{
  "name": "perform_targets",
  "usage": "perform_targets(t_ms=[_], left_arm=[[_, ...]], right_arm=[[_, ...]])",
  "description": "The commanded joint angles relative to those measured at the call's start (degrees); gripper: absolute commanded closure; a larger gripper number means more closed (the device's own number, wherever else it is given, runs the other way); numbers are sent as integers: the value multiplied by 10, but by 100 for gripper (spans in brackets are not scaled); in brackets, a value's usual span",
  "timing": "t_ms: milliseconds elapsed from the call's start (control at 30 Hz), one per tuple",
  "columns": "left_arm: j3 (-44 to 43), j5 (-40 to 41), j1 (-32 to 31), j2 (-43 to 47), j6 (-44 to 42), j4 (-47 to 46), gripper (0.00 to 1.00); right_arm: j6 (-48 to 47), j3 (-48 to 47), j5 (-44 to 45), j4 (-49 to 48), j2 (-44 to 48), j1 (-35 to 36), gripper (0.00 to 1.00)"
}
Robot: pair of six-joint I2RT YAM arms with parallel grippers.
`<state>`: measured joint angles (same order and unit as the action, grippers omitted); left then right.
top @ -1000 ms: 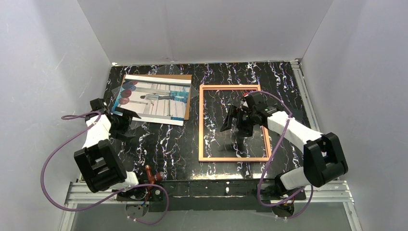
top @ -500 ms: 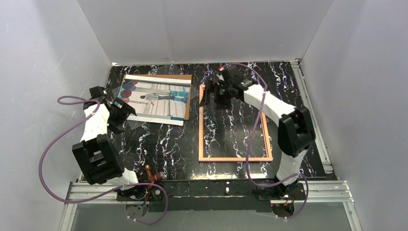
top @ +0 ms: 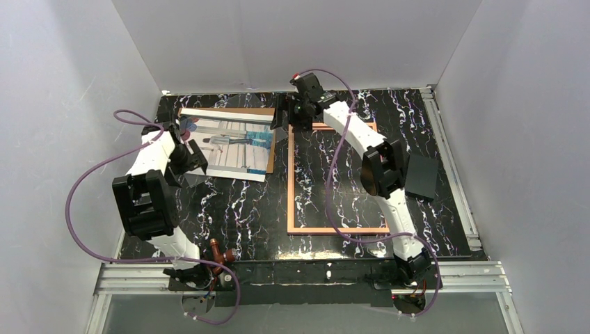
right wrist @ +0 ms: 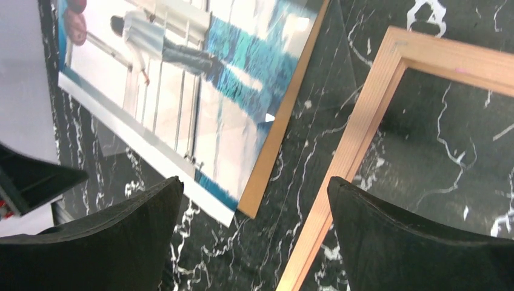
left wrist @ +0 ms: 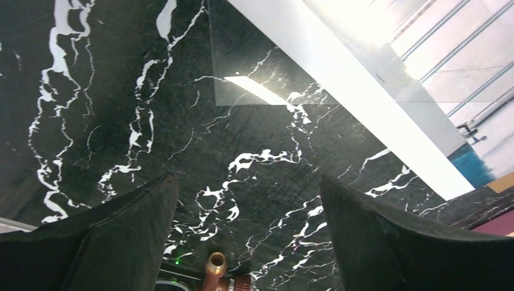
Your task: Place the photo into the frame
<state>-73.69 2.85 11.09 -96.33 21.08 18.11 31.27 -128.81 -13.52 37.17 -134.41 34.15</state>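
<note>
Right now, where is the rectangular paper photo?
In the top view, the teal-toned paper photo lies far left on the brown backing board, beside the copper-orange rectangular frame on its right.

White-shelled left arm [top: 149, 156] and right arm [top: 346, 125], black joints, looping purple cables [top: 67, 205].

From the right gripper [right wrist: 254, 182], the photo [right wrist: 151, 103] lies on the backing board [right wrist: 282, 142] beyond the left finger and the frame [right wrist: 357, 145] beyond the right finger, both flat on the table [top: 229, 209]. The photo's edge lies ahead of the left gripper's [left wrist: 247, 179] right finger.
</note>
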Motion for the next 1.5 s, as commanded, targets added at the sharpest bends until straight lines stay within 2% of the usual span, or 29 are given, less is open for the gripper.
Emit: perform_targets(t_ms=[0,400,500,633,800,1100,1333,1467], left_arm=[[-12,39,2,-8,-13,79,13],[-24,66,2,-32,-9,98,12],[-22,62,2,-32,-8,97,12],[-26,53,2,-31,-5,97,12],[-23,54,2,-30,-3,95,12],[-24,61,2,-45,-1,97,11],[-24,64,2,-50,0,97,11],[-26,62,2,-52,0,99,11]], right_arm=[[15,-50,22,-35,-42,0,3],[65,-107,44,-170,-122,13,5],[58,-119,76,-186,-135,24,5],[38,-125,150,-184,-147,36,5],[37,-142,171,-164,-164,36,5],[59,-111,233,-125,-148,33,7],[73,-107,236,-110,-147,24,8],[100,-113,194,-94,-156,19,8]])
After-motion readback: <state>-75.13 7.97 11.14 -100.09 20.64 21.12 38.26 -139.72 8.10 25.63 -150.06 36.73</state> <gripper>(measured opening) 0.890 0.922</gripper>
